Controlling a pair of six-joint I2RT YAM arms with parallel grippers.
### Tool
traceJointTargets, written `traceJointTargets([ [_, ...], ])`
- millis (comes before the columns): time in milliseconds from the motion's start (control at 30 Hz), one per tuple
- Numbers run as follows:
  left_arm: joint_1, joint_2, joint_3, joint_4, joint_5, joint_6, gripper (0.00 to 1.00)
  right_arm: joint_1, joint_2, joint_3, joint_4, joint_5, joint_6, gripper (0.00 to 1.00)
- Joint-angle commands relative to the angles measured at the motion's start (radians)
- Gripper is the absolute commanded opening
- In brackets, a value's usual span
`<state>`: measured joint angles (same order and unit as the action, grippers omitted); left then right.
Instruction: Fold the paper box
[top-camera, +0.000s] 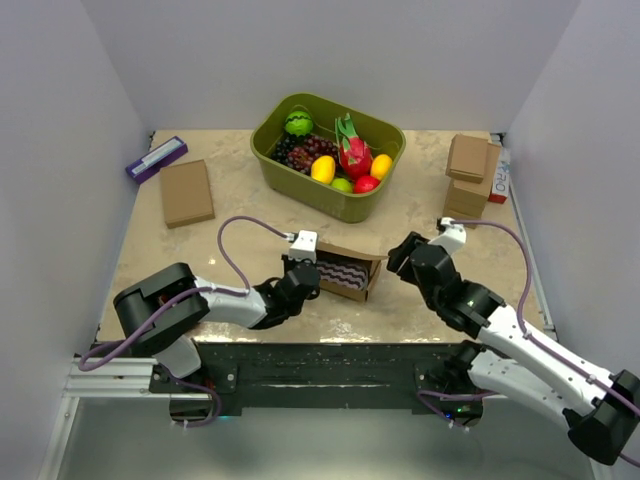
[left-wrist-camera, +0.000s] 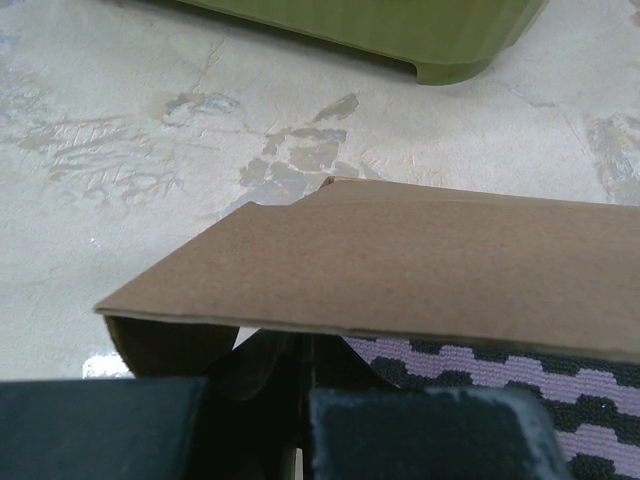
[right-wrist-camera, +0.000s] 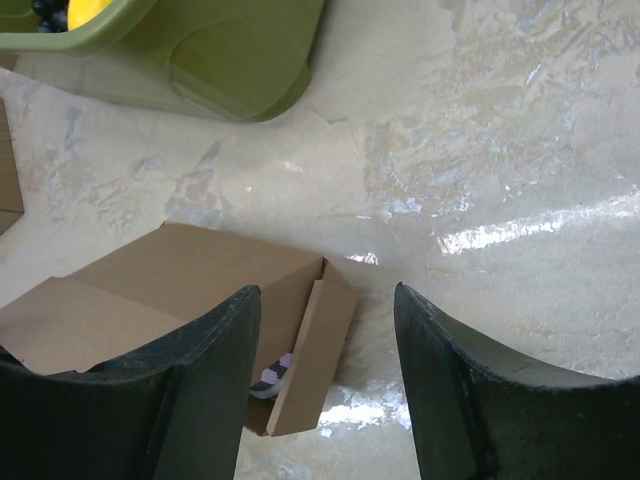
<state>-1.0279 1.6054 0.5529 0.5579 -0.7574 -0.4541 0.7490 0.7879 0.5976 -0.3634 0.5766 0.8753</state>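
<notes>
The paper box (top-camera: 350, 262) is plain brown cardboard, partly folded, lying on the table in front of the green bin. A purple and black zigzag lining shows inside it. My left gripper (top-camera: 303, 274) is at the box's left end. In the left wrist view its jaws (left-wrist-camera: 300, 385) stand close together under the raised lid flap (left-wrist-camera: 400, 270), pinching a thin wall of the box. My right gripper (top-camera: 398, 258) is open and empty just right of the box. In the right wrist view (right-wrist-camera: 325, 290) it hovers over the box's right end flap (right-wrist-camera: 310, 350).
A green bin (top-camera: 300, 185) of toy fruit stands behind the box and also shows in the right wrist view (right-wrist-camera: 220, 60). A flat brown box (top-camera: 187, 192) and a purple-white item (top-camera: 155, 158) lie far left. Stacked small brown boxes (top-camera: 468, 170) stand far right.
</notes>
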Motion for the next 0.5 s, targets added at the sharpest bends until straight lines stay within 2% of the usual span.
traceJointTargets([
  [0,-0.004,0.028,-0.002,-0.205,0.003,0.017,0.0,0.01,-0.041,0.045,0.049,0.022,-0.013,0.6],
  [267,-0.003,0.031,0.041,-0.242,-0.008,0.011,0.0,0.012,-0.183,0.005,-0.167,0.132,0.05,0.61],
  [367,-0.003,0.037,0.044,-0.239,-0.006,0.018,0.0,0.012,-0.21,0.001,-0.149,0.123,0.044,0.61],
  [467,-0.004,0.045,0.041,-0.227,0.001,0.031,0.0,0.01,-0.181,0.004,-0.051,0.048,0.028,0.6],
])
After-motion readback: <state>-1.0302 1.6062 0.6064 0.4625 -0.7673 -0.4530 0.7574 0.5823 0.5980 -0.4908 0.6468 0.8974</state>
